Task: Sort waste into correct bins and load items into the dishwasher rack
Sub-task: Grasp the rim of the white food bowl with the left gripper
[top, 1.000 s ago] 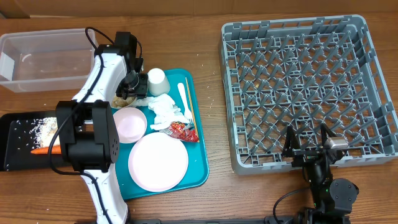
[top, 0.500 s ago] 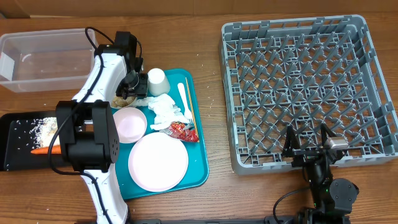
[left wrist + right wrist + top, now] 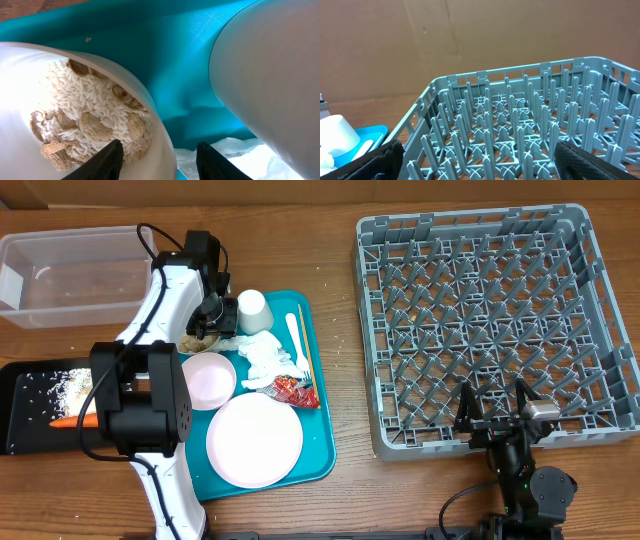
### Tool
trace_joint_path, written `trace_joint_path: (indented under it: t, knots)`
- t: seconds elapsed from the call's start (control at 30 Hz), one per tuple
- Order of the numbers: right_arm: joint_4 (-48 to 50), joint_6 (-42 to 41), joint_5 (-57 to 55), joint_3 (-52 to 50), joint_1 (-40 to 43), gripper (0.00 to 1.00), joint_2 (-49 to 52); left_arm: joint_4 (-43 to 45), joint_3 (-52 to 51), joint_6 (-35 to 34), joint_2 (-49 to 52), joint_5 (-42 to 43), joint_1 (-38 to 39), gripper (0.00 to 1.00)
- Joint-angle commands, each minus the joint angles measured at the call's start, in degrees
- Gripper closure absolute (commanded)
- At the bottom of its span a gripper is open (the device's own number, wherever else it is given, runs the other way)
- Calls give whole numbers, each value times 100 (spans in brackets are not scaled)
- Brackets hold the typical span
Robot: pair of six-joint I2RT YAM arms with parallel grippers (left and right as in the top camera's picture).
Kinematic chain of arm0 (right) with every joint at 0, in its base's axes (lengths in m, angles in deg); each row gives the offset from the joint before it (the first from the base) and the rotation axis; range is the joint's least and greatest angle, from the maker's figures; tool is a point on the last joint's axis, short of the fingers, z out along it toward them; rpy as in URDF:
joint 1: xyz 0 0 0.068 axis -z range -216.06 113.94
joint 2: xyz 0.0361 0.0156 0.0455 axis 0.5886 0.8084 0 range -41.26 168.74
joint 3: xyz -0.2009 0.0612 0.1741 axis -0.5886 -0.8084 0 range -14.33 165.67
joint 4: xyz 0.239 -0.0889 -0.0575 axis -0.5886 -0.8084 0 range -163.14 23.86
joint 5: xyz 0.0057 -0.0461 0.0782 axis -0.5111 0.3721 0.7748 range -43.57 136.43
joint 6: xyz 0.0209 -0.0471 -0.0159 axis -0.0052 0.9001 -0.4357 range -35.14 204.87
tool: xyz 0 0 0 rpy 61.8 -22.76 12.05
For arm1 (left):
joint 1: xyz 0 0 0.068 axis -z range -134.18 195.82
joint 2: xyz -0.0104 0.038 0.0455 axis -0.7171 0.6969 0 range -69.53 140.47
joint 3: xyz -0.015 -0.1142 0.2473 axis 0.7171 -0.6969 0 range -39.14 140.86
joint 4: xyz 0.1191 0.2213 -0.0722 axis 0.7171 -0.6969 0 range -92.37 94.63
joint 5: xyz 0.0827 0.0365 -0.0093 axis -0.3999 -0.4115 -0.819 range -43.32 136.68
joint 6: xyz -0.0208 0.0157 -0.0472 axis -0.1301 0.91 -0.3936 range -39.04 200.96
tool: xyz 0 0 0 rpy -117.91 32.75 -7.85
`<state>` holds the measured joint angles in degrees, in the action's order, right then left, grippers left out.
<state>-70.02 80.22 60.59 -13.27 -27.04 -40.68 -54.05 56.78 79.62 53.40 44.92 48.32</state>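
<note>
Nothing has moved: the left hand (image 3: 161, 159) still straddles, unclosed, the rim of the scraps bowl (image 3: 30, 55) at the tray's (image 3: 318, 435) 11 o'clock, so its emptying looks stalled, while the right hand (image 3: 480, 160) idles open at the rack's (image 3: 490, 310) 6 o'clock.

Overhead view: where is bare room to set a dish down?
Free: the table strip between teal tray and dishwasher rack, and inside the rack. Crowded: the tray, filled by plate, pink bowl, cup and tissue.
</note>
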Motion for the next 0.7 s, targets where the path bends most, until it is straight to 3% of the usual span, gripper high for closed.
trace_joint_path:
  t: [0.0,0.67]
  knots:
    - [39,15,-59,-59,37,0,-42,7,-52,-59,52,33,-22,50]
    - [39,17,-59,-59,37,0,-42,7,-52,-59,52,33,-22,45]
